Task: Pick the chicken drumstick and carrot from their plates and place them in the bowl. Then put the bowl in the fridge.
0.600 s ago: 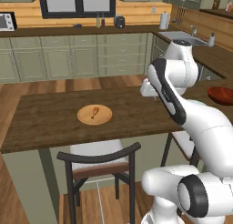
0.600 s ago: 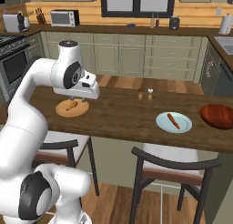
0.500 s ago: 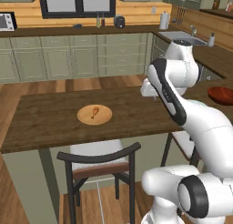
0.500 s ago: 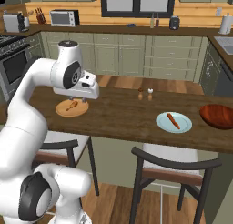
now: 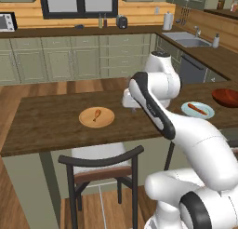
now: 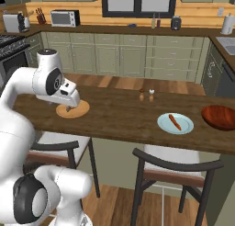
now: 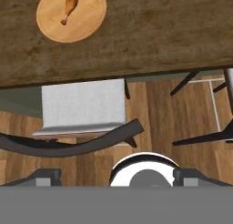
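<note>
Spread wide and holding nothing, my gripper [image 7: 116, 175] hangs above the near edge of the wooden counter [image 5: 51, 125], looking down past it at a chair seat [image 7: 84, 104] and the floor.

Left to right along the counter I count 3 containers. Furthest left sits the tan wooden plate [image 5: 96, 117], which carries 1 chicken drumstick [image 5: 96, 114]; from my hand camera that plate [image 7: 71, 14] shows the drumstick [image 7: 69, 7] lying off centre, bulb end away from its thin bone end. My wrist hangs just right of this plate, partly covering it from the right base camera [image 6: 72, 111].

Well to the right is the pale blue plate [image 6: 175, 123], bearing 1 carrot [image 6: 175, 121] laid slantwise across its middle. Just right of that plate stands the reddish-brown bowl [image 6: 220, 118], and I cannot tell whether anything lies in it.

Between the 2 plates, toward the far edge, stand 2 small shakers [image 6: 146, 93]. Below the near edge I count 2 chairs [image 6: 172, 172].
</note>
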Tool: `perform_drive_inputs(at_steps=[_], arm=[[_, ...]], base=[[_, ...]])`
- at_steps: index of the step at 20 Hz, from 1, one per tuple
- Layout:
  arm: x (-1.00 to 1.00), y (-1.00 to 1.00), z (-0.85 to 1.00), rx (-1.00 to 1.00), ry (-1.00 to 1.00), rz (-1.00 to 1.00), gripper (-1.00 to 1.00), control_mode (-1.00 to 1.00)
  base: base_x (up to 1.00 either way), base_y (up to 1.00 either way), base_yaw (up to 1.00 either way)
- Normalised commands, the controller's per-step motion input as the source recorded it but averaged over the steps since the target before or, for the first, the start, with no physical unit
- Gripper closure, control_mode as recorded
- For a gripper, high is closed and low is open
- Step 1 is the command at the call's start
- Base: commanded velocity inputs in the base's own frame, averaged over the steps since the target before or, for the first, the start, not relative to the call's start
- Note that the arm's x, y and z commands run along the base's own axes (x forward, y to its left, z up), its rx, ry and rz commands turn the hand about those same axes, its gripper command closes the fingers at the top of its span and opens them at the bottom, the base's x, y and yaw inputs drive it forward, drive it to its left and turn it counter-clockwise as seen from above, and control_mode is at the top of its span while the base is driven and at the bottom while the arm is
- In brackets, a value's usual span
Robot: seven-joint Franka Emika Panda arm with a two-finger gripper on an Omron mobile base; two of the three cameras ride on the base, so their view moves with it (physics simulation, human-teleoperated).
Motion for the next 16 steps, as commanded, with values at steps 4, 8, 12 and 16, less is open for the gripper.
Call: perform_drive_inputs(at_steps=[4,8,12,16], arm=[[0.60,0.86,-0.38,0.00,0.07,-0.15,-1.00,-1.00],[0.73,0.46,-0.31,0.01,0.03,-0.07,-1.00,-1.00],[0.77,0.26,-0.53,0.00,0.05,0.00,-1.00,-1.00],[0.74,0.19,-0.36,0.00,0.02,0.00,-1.00,-1.00]], base=[[0.00,0.00,0.00],[0.00,0.00,0.00],[0.00,0.00,0.00],[0.00,0.00,0.00]])
